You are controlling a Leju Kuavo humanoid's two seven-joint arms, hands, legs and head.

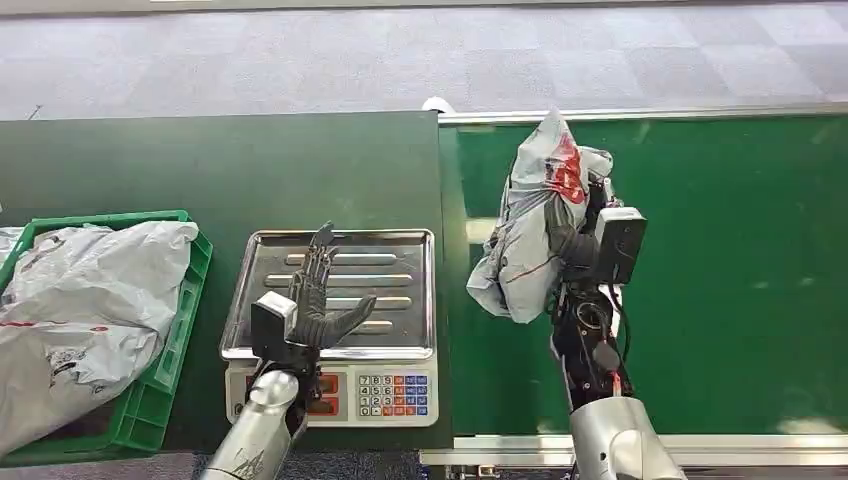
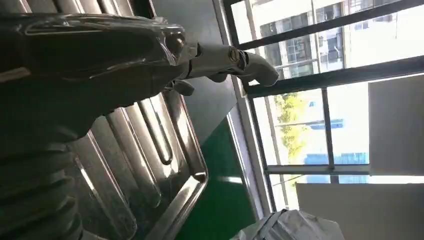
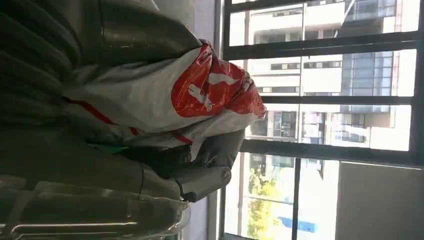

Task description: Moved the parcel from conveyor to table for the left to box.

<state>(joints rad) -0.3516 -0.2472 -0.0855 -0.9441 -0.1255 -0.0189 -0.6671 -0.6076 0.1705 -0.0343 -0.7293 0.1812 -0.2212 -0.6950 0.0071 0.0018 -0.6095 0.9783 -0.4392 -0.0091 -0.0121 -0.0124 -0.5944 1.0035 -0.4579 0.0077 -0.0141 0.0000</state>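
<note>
On the dark worktop [image 1: 200,170] you have bare surface at 12 o'clock of the scale [image 1: 335,320], running up to the far edge by the grey carpet floor [image 1: 400,55]. At 9 o'clock of the scale sits the green crate [image 1: 170,340], just beside it, already holding grey bagged parcels [image 1: 80,310]. At 3 o'clock the worktop edge meets the green conveyor [image 1: 740,280]; its belt is bare out toward the right side, bounded by a metal rail [image 1: 650,112] at the far edge and another at the near edge.

The parcel [image 1: 535,225] — a grey-white poly bag with a red print — is over the conveyor, close to the seam with the worktop, and appears raised off the belt. Your right hand [image 1: 572,245] grips it from the side; in the right wrist view its fingers [image 3: 200,172] are clamped around the crumpled bag [image 3: 165,100], the red patch pointing away from the wrist.

Your left hand [image 1: 318,295] hovers over the scale's steel tray [image 1: 400,245], holding nothing, fingers straight and spread apart, thumb out toward 3 o'clock. The left wrist view shows the fingers [image 2: 235,62] extended above the ribbed tray [image 2: 170,165]; whether the hand touches the tray cannot be told.
</note>
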